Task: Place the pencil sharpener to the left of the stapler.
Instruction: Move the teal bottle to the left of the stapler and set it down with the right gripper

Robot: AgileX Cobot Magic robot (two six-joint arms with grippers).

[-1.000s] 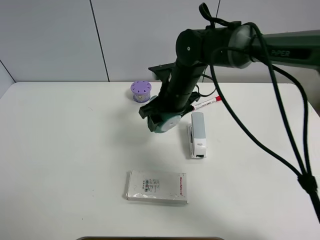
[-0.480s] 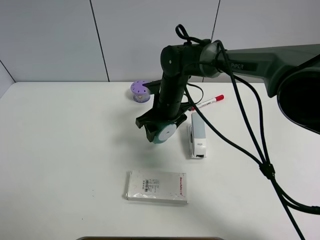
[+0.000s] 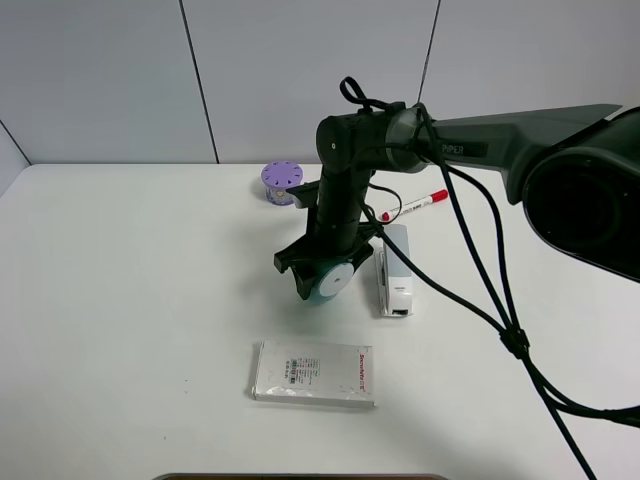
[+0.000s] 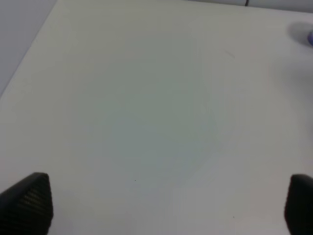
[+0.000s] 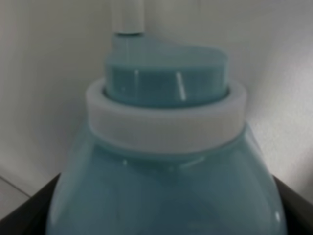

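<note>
The teal pencil sharpener (image 3: pixel 328 282), with its white round end face toward the camera, is low over the table just left of the light-grey stapler (image 3: pixel 396 268). My right gripper (image 3: pixel 322 272) is shut on it from above. Whether it rests on the surface I cannot tell. The right wrist view is filled by the sharpener (image 5: pixel 166 161), teal with a white ring, between dark fingers (image 5: pixel 19 218). The stapler lies lengthwise, a small gap away from the sharpener. My left gripper (image 4: pixel 164 205) stands open over bare white table, out of the exterior high view.
A purple cylinder with holes (image 3: pixel 283 182) stands behind the right arm. A red-capped white marker (image 3: pixel 415 205) lies behind the stapler. A flat white packet (image 3: pixel 314 373) lies toward the front. The right arm's cables hang over the table's right side.
The right arm has come down and slightly forward with the sharpener, from above the table to low beside the stapler's left side. The left gripper shows no movement.
</note>
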